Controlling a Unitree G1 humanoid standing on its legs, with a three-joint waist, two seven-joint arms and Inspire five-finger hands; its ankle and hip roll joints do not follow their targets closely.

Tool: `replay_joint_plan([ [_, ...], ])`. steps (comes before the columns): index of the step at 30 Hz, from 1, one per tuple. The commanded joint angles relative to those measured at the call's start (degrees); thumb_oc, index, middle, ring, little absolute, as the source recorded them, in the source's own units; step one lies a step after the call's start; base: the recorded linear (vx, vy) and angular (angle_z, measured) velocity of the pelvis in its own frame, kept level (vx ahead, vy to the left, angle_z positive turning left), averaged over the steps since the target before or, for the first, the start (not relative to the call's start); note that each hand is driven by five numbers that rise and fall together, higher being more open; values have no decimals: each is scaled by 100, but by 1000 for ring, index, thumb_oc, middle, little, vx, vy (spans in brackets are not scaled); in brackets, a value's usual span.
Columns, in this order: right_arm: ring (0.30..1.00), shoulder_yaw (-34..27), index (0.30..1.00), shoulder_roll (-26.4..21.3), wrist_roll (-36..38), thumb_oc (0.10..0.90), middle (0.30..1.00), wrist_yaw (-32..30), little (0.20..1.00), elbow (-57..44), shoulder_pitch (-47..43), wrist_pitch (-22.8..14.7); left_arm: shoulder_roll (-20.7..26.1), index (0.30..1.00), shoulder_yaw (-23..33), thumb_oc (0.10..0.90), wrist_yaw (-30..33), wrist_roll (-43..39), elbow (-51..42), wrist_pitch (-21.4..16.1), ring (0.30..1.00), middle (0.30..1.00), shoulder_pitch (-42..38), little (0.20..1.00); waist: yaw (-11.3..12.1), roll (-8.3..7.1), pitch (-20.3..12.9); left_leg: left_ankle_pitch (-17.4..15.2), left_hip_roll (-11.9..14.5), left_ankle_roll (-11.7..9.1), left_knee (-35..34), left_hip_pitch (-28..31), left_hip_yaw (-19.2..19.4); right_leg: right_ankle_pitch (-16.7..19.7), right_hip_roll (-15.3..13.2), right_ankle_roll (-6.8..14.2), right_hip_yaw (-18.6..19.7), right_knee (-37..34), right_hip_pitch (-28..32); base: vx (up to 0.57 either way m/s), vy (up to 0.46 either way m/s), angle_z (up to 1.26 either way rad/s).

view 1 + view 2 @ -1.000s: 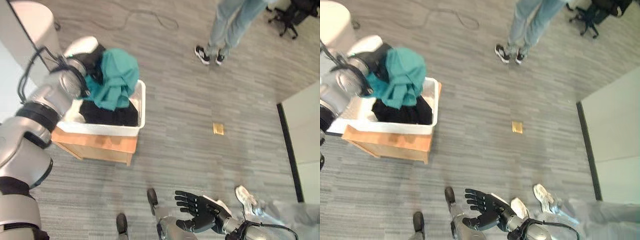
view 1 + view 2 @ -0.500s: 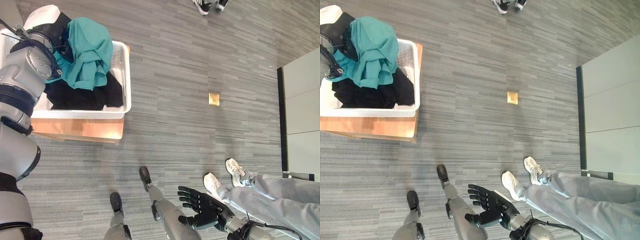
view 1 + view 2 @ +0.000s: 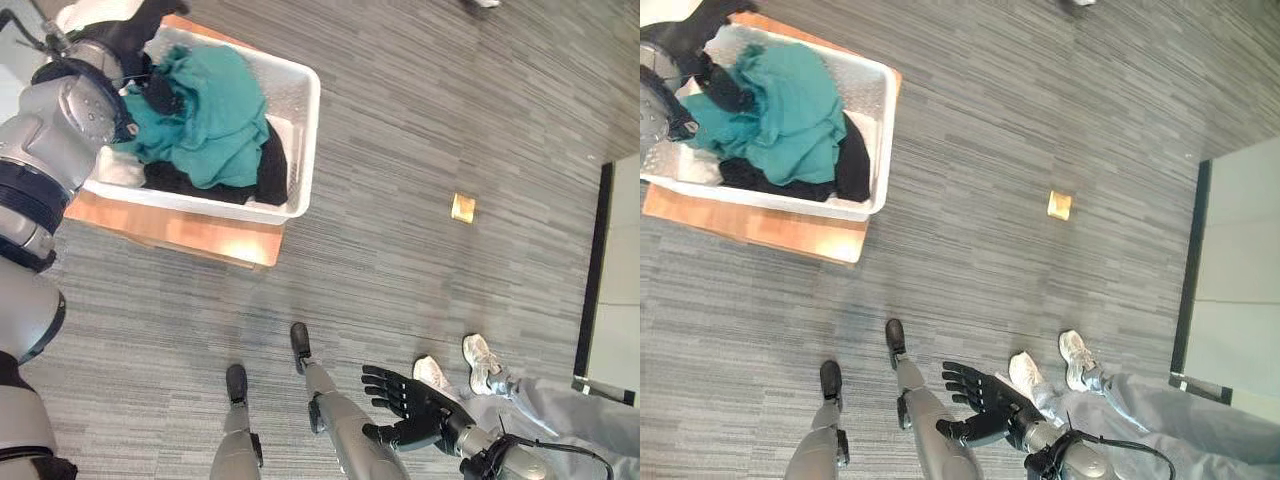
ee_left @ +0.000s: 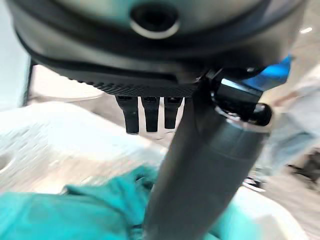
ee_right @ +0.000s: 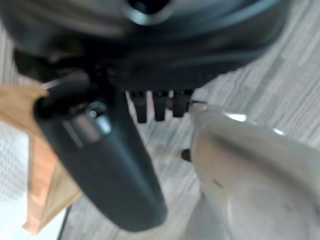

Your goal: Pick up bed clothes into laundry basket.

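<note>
From the head views, the teal garment lies heaped on dark clothes inside the white laundry basket, apparently delivered, while the right hand idles low with fingers spread, empty. In the left wrist view, the left hand hangs above the teal cloth with straight fingers holding nothing.

A grey striped carpet floor is shown across the scene. A wooden stand is seen at the floor's upper left, its light-brown top edge lit along the front. A small square brass-coloured floor plate is set into the carpet, well apart from the stand, towards the right. A pale wall panel with a dark edge strip is seen at the right edge. A person's legs in grey trousers and white shoes are seen at the lower right.
</note>
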Motion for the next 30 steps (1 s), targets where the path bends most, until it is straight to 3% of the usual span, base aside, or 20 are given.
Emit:
replay_joint_plan([
  [1, 900, -411, 900, -253, -49, 800, 900, 87, 900, 22, 47, -248, -28, 900, 188, 800, 535, -166, -663, -385, 900, 900, -1072, 900, 161, 233, -90, 507, -94, -47, -319, -14, -328, -907, -259, 477, -174, 14, 818, -9, -14, 12],
  [5, 900, -411, 900, -256, -48, 800, 900, 87, 900, 22, 48, -248, -27, 900, 191, 800, 535, -165, -665, -385, 900, 900, -1069, 900, 159, 235, -91, 507, -94, -47, -319, -15, -330, -907, -259, 477, -175, 14, 818, 0, 0, 5],
  [7, 900, -398, 900, -210, -219, 800, 900, 113, 900, 25, -51, -202, 194, 900, 655, 800, 474, -431, -1693, -506, 900, 900, -607, 900, 401, 330, -244, 466, -141, -27, -319, 243, -366, -979, -294, 458, -272, 14, 1111, 32, -5, -3],
  [8, 900, -398, 900, 22, -390, 800, 900, 49, 900, 77, -203, -210, 426, 900, 1664, 800, 525, -1062, -2764, -772, 900, 900, 586, 900, 700, 419, -401, 399, -220, -13, -319, 567, -467, -1105, -375, 422, -424, 14, 1497, 33, 4, -5],
  [10, 900, -388, 900, -93, -390, 800, 900, 49, 900, 76, -180, -213, 463, 900, 1943, 800, 516, -1018, -2896, -731, 900, 900, 878, 900, 633, 516, -409, 425, -229, -11, -319, 584, -484, -1091, -383, 425, -440, 14, 1522, 15, 18, 14],
  [11, 900, -388, 900, 87, -492, 800, 900, 34, 900, 99, -313, -196, 569, 900, 2497, 800, 256, -1338, -3521, -839, 900, 900, 1888, 900, 834, 526, -501, 401, -267, 5, -319, 743, -572, -1155, -428, 402, -524, 14, 1694, 41, 39, 60],
  [13, 900, -381, 900, 116, -625, 800, 900, 73, 900, 28, -386, -172, 751, 900, 3428, 800, -186, -1789, -4210, -886, 900, 900, 3545, 900, 982, 607, -610, 315, -278, 33, -319, 1060, -635, -1245, -457, 381, -588, 14, 2007, 61, 72, 54],
  [15, 900, -378, 900, 191, -730, 800, 900, 95, 900, -51, -485, -167, 633, 900, 4366, 800, -529, -2336, -4620, -859, 900, 900, 5165, 900, 1081, 636, -765, 290, -303, 70, -319, 1235, -650, -1266, -487, 362, -603, 14, 2191, 23, 78, 6],
  [16, 900, -358, 900, 170, -729, 800, 900, 94, 900, -51, -494, -167, 634, 900, 4433, 800, -532, -2332, -4647, -852, 900, 900, 5236, 900, 1056, 649, -765, 288, -302, 70, -319, 1240, -651, -1267, -486, 362, -604, 14, 2197, 47, 80, -2],
  [17, 900, -382, 900, 306, -653, 800, 900, 63, 900, -119, -621, -162, 30, 900, 5111, 800, -963, -3095, -4905, -712, 900, 900, 7046, 900, 1231, 650, -883, 222, -316, 120, -319, 1468, -704, -1335, -525, 336, -641, 14, 2438, 71, 82, 14],
  [20, 900, -393, 900, 408, -676, 800, 900, 70, 900, -187, -687, -219, -668, 900, 5740, 800, -1301, -3331, -5246, -541, 900, 900, 9031, 900, 1431, 673, -1041, 159, -371, 203, -319, 1703, -834, -1403, -622, 315, -784, 14, 2759, 80, 114, 21],
  [23, 900, -270, 900, 634, -576, 800, 900, 50, 900, -220, -891, -209, -1657, 900, 5791, 800, -1475, -3781, -4930, -334, 900, 900, 9864, 900, 1785, 711, -1071, 117, -446, 341, -202, 1883, -1138, -1730, -789, 267, -1111, 651, 2896, 71, 92, 32],
  [25, 900, -347, 900, 793, -524, 800, 900, 52, 900, -233, -818, -235, -1952, 900, 5707, 800, -1562, -3799, -4805, -247, 900, 900, 10073, 900, 1978, 754, -1032, 38, -608, 421, 78, 1894, -1655, -1828, -940, 203, -1259, 1475, 2851, 74, 55, 54],
  [26, 900, -349, 900, 792, -524, 800, 900, 53, 900, -233, -820, -236, -1953, 900, 5706, 800, -1561, -3798, -4805, -247, 900, 900, 10069, 900, 1956, 751, -1044, 56, -622, 424, 87, 1863, -1676, -1815, -952, 209, -1280, 1471, 2836, 44, 35, 134],
  [27, 900, -425, 900, 854, -509, 800, 900, 4, 900, -278, -728, -263, -2100, 900, 5571, 800, -1547, -3868, -4681, -197, 900, 900, 10059, 900, 1915, 766, -1042, 81, -708, 429, 154, 1868, -1992, -1687, -992, 207, -1227, 1796, 2783, 87, -21, 173],
  [28, 900, -707, 900, 980, -496, 800, 900, -116, 900, -358, -494, -342, -2502, 900, 5461, 800, -1509, -3909, -4416, -157, 900, 900, 10115, 900, 1676, 817, -1076, 202, -813, 327, 273, 1875, -2759, -1689, -603, 166, -268, 2185, 2569, 114, -44, 250],
  [30, 900, -925, 900, 1083, -343, 800, 900, -157, 900, -389, -275, -384, -2664, 900, 5345, 800, -1479, -3710, -4360, -183, 900, 900, 10002, 900, 1502, 872, -1146, 342, -872, 200, 327, 1812, -3302, -1838, -197, 123, 830, 2025, 2507, 104, -93, 302],
])
